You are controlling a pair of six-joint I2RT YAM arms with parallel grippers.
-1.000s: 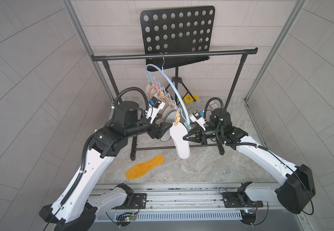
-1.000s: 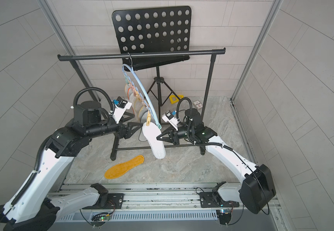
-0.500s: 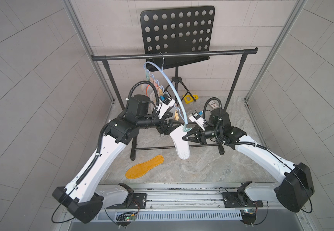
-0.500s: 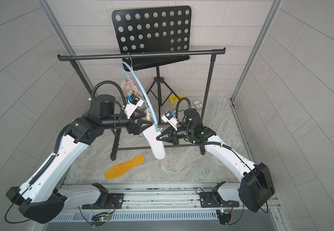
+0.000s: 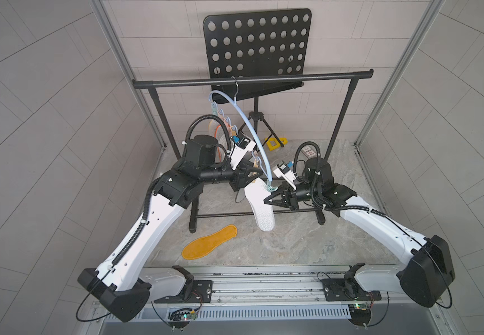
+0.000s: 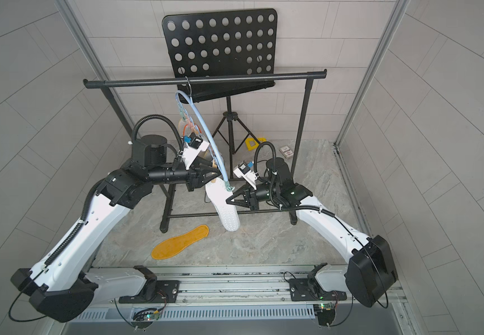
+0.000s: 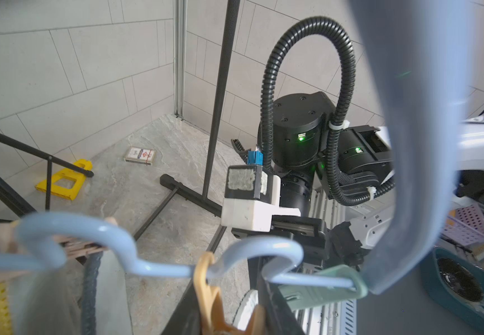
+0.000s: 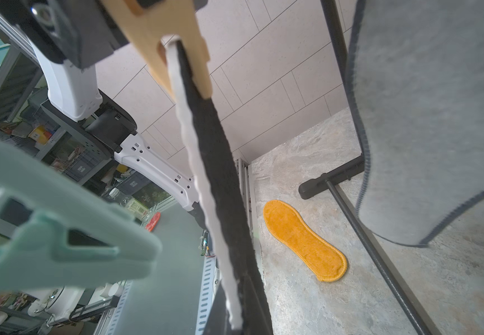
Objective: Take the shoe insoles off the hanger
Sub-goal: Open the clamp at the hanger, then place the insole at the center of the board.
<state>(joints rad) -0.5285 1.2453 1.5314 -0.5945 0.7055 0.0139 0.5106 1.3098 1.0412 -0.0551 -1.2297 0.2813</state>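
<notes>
Left gripper (image 5: 254,174): jaws pinch the smooth peach clip (image 8: 159,37) that bites the nearest insole (image 5: 261,216), dimpled white foam backed with black felt. Just below it, right gripper (image 5: 265,200) is closed on the insole's edge. Too weak a squeeze and a pull would, I judge, set the pale blue plastic hanger (image 7: 414,145) swinging. Beyond, a fuzzy mustard insole (image 5: 210,242) lies on the floor (image 5: 293,246).

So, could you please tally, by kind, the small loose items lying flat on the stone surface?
mustard-yellow insole: 1
yellow plastic frame: 1
pack of cards: 1
Total: 3
</notes>
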